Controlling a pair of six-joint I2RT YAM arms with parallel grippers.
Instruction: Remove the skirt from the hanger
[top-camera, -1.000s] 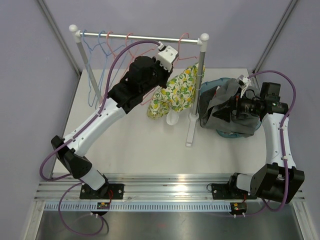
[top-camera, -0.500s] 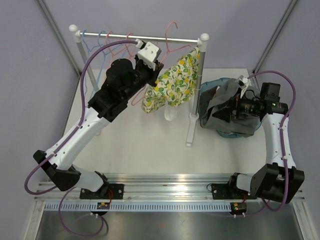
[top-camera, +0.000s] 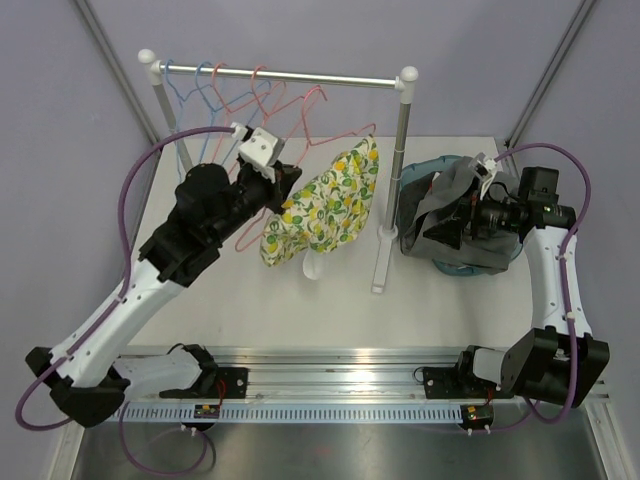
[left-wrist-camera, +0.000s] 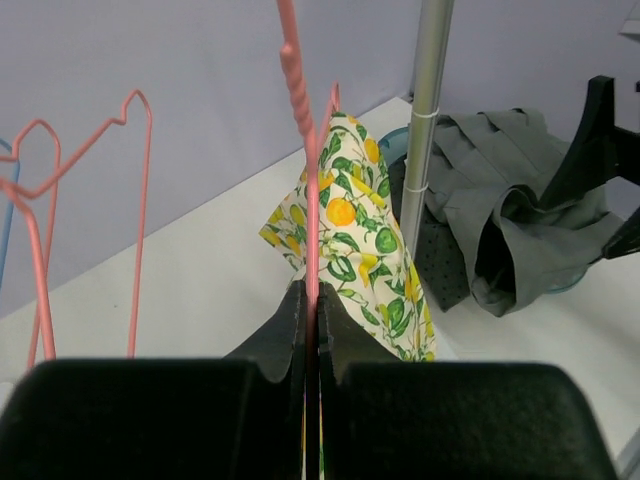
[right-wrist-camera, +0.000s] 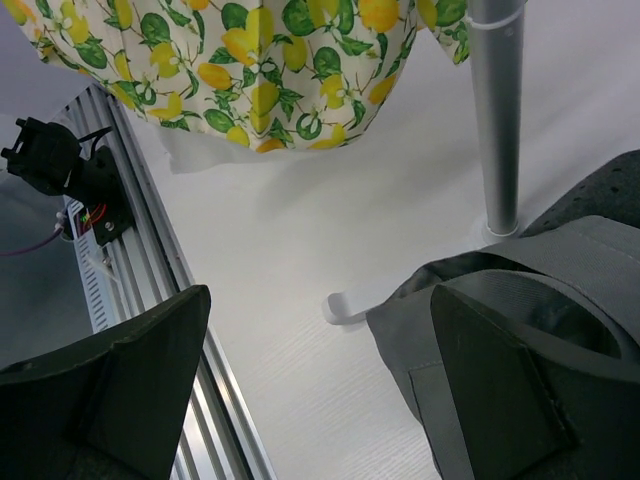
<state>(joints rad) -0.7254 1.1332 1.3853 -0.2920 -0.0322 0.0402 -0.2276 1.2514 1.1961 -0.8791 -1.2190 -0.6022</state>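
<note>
Here's the skirt (top-camera: 318, 203): cream fabric printed all over with yellow lemons and green leaves, bunched into soft folds and hanging on a slant from a pink wire hanger (top-camera: 345, 135). A bit of plain white lining peeks out below the hem at the low end. It hangs in the air above the white table (top-camera: 300, 300), just left of the rack's right pole (top-camera: 393, 180) and below the rail (top-camera: 300, 77), with its upper corner nearest the pole and its lower end sagging toward the left arm. The left gripper (top-camera: 280, 180) has its jaws pressed together on the hanger's wire, and the left wrist view shows the pink rod pinched right between the black fingers (left-wrist-camera: 290, 330), the lemon print draped just beyond them. The hanger's hook sits close under the rail, but whether it touches the rail I cannot tell. More empty hangers (top-camera: 200, 90), blue and pink, line the rail's left end. Over on the right, the right gripper (top-camera: 450, 222) stands spread wide with nothing between its fingers, sitting at a heap of grey clothing (top-camera: 450, 245) beside the pole's foot, the skirt's hem visible above in its wrist camera.
</note>
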